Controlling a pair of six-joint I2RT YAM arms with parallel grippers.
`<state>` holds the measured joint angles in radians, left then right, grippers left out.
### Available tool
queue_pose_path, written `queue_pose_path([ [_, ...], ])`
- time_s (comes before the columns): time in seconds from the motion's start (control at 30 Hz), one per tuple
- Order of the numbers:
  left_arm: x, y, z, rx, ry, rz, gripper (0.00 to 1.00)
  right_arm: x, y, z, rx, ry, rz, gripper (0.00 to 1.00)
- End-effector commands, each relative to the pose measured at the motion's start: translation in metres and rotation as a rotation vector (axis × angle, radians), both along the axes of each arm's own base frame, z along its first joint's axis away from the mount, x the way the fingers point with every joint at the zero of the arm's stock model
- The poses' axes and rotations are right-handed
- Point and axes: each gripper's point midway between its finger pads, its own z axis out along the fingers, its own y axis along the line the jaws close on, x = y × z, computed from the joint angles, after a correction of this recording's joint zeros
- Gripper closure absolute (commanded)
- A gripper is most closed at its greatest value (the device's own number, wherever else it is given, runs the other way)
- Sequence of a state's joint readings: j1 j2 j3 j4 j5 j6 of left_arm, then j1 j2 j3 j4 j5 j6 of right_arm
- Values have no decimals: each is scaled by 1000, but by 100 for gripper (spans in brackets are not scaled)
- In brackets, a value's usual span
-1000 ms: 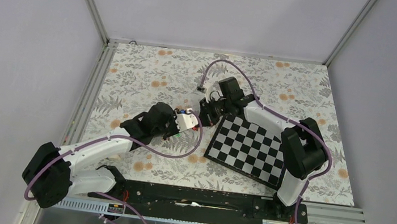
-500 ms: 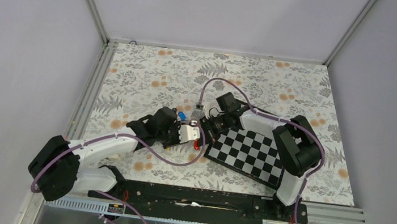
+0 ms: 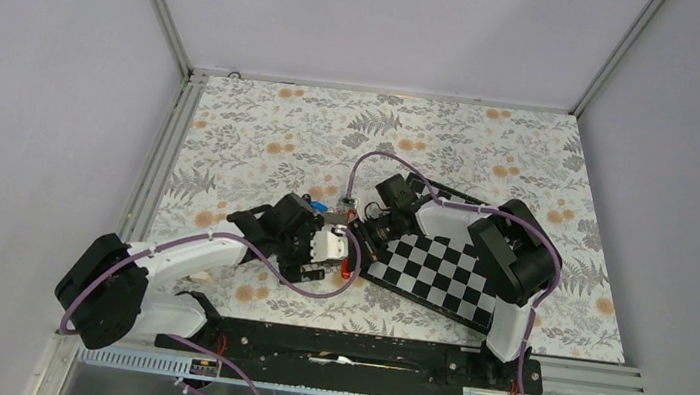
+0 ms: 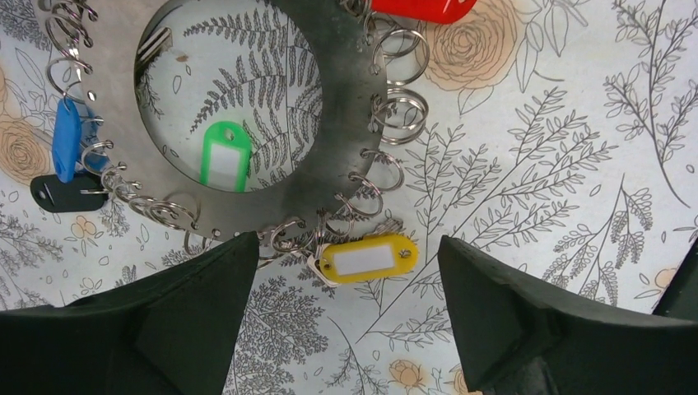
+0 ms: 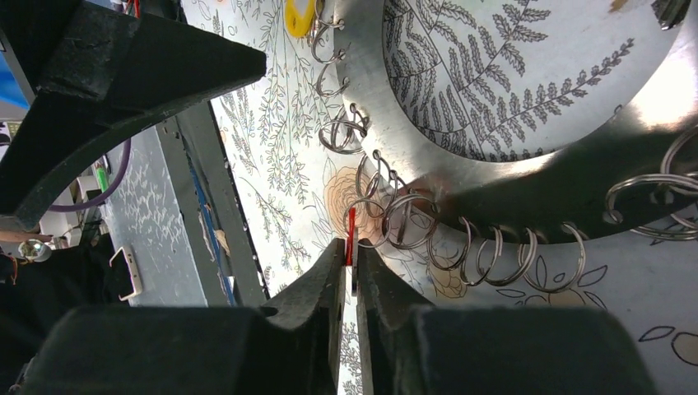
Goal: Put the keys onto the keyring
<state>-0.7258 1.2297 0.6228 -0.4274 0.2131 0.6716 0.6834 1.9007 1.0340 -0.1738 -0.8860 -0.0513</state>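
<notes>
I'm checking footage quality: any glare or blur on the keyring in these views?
Left wrist: keyring sharp and evenly lit, no strong glare. Right wrist: glare whitens it at far right; the red tag shows only as an edge-on sliver. Top external: even light, keyring too small to judge.

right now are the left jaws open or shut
Open: the left jaws stand wide apart in the left wrist view, the yellow tag untouched between them.
</notes>
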Motion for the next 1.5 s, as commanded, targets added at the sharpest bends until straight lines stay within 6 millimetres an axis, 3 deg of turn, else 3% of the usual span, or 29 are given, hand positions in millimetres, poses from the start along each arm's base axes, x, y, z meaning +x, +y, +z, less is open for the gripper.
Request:
queue_pose_path([
  [0.0,11,-5,16,5,-40,-6,8,-9,6,-2,25,33,29,82],
  [0.13,14,-1,22,14,-67,-4,2,-11,2,-6,12,32,29,78],
  [0.37,18,6,34,26,-122,-8,1,-18,-7,-10,-22,-5,59,71],
  [0.47,21,6,39,26,-144,-6,1,-18,-9,-7,-22,-31,63,64],
  [0.73,27,10,52,14,-195,12,1,-10,-13,10,-20,-140,62,36],
  [0.9,31,14,61,6,-234,21,1,-7,-15,23,-3,-201,60,24],
  [1.23,37,16,70,-3,-273,45,1,0,-19,35,1,-300,54,13],
  [1.47,51,11,97,-120,-338,111,1,27,-26,66,-11,-497,0,0],
])
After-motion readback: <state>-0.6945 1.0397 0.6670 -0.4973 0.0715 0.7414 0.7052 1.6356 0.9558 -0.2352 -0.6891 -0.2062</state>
